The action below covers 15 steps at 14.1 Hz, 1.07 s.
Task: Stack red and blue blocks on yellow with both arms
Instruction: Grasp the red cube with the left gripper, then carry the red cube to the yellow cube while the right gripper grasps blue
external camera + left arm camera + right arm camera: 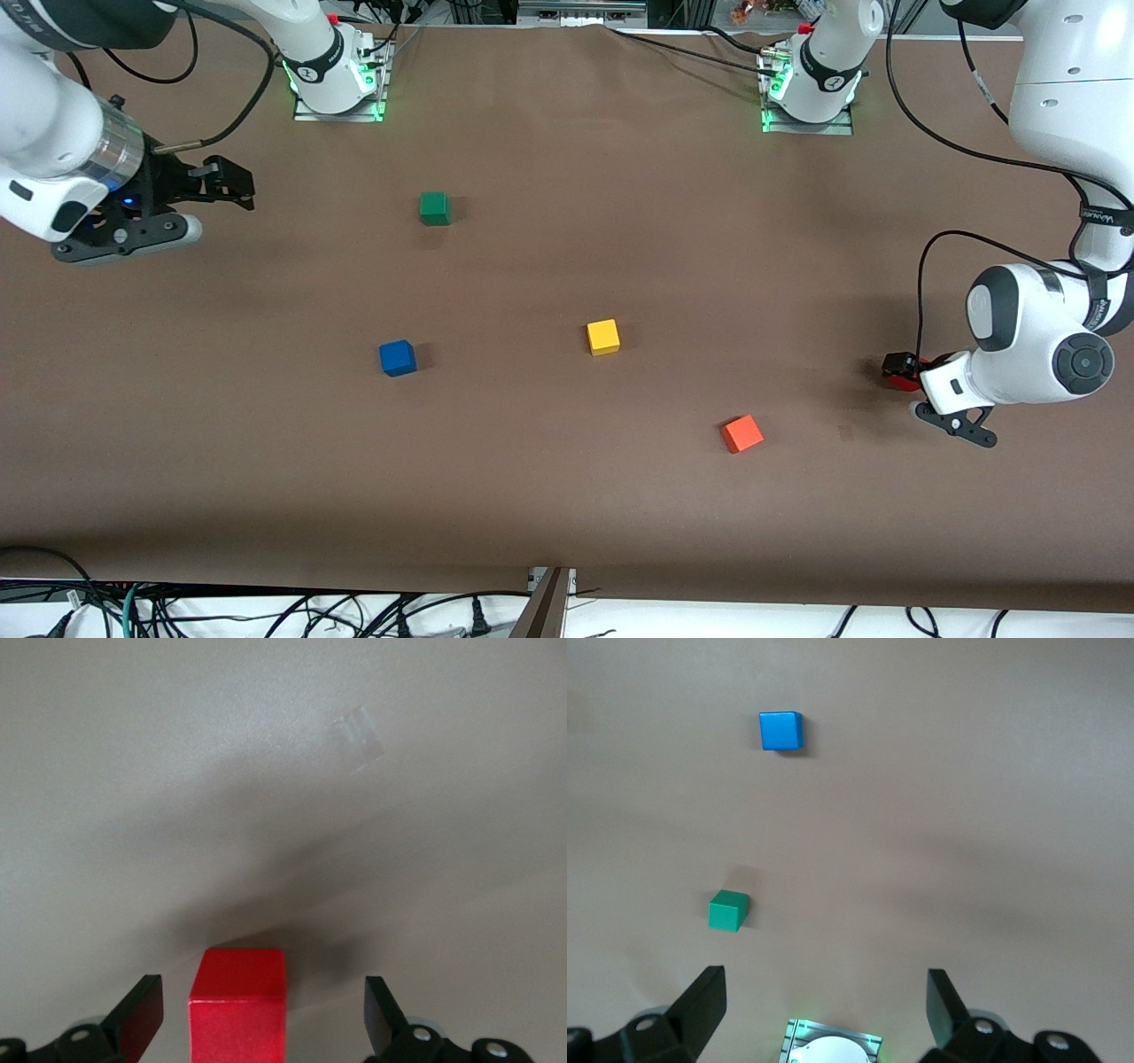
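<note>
The red block [905, 383] sits on the table at the left arm's end. My left gripper [901, 372] is low around it. In the left wrist view the red block [237, 1005] stands between the open fingers [140, 1017], with a gap on each side; the left gripper [261, 1017] is not closed on it. The yellow cube [603, 337] sits mid-table. The blue block [398, 357] lies toward the right arm's end and also shows in the right wrist view [780, 730]. My right gripper [241, 186] hangs open and empty above the right arm's end, seen also in its wrist view [826, 1005].
A green cube [434, 208] [728, 911] lies farther from the front camera than the blue block. An orange cube [741, 434] lies nearer the front camera than the yellow cube, toward the left arm's end. The right arm's base [831, 1047] shows below its gripper.
</note>
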Available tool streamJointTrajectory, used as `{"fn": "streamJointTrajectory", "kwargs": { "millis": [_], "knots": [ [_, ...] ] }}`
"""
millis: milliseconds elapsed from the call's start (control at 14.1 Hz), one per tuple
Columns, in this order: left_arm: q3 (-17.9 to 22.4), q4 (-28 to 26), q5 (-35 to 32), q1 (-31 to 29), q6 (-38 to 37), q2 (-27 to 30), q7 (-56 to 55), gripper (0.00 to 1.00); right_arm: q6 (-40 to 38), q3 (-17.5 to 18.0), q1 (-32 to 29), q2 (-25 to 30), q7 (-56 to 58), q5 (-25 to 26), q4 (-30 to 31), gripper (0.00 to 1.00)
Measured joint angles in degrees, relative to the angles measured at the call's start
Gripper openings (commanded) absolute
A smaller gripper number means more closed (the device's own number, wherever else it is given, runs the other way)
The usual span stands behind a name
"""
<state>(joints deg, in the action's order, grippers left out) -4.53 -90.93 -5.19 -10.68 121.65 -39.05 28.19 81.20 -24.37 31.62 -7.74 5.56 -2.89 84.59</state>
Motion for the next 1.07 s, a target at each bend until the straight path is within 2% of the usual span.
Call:
{"fn": "streamJointTrajectory", "kwargs": {
  "millis": [142, 284, 355, 426, 497, 568, 639, 781, 923, 1066],
  "knots": [
    [0.03, -1.69, -0.35, -0.89, 1.36, 0.05, 0.36, 1.0, 0.36, 1.66, -2.78, 0.15, 0.0, -0.16, 0.15, 1.0],
    [0.03, -2.82, -0.37, -1.81, 2.19, 0.08, 0.53, 1.0, 0.37, 6.35, -7.79, 0.21, -0.01, -0.21, 0.21, 1.0],
    [0.03, -3.17, -0.37, -2.14, 2.51, 0.14, 0.6, 0.74, 0.39, 9.34, -10.59, 0.22, -0.08, -0.21, 0.22, 1.0],
    [0.03, -3.61, -0.37, -2.39, 3.17, 0.21, 0.63, 0.42, 0.45, 12.3, -13.25, 0.23, -0.17, -0.2, 0.22, 1.0],
    [0.02, -3.89, -0.37, -2.56, 3.66, 0.22, 0.64, 0.2, 0.56, 14.65, -15.23, 0.26, -0.29, -0.1, 0.22, 1.0],
    [0.02, -4.04, -0.37, -2.65, 3.93, 0.22, 0.65, 0.05, 0.71, 16.64, -16.65, 0.33, -0.56, 0.04, 0.22, 1.0],
    [0.0, -4.11, -0.37, -2.68, 4.06, 0.22, 0.66, 0.0, 0.86, 18.14, -17.47, 0.43, -1.17, 0.16, 0.22, 1.0],
    [-0.18, -4.12, -0.39, -2.69, 4.19, 0.39, 0.67, 0.0, 1.09, 19.75, -17.77, 0.7, -2.95, 0.25, 0.22, 1.0],
    [-0.87, -3.98, -0.39, -2.68, 4.39, 0.82, 0.46, 0.0, 1.15, 20.33, -17.77, 0.84, -3.43, 0.27, 0.24, 1.0],
    [-3.43, -3.73, -0.23, -2.7, 4.08, 2.67, -2.38, 0.0, 1.68, 20.36, -17.81, 0.84, -3.44, 0.27, 0.26, 1.0]
  ]
}}
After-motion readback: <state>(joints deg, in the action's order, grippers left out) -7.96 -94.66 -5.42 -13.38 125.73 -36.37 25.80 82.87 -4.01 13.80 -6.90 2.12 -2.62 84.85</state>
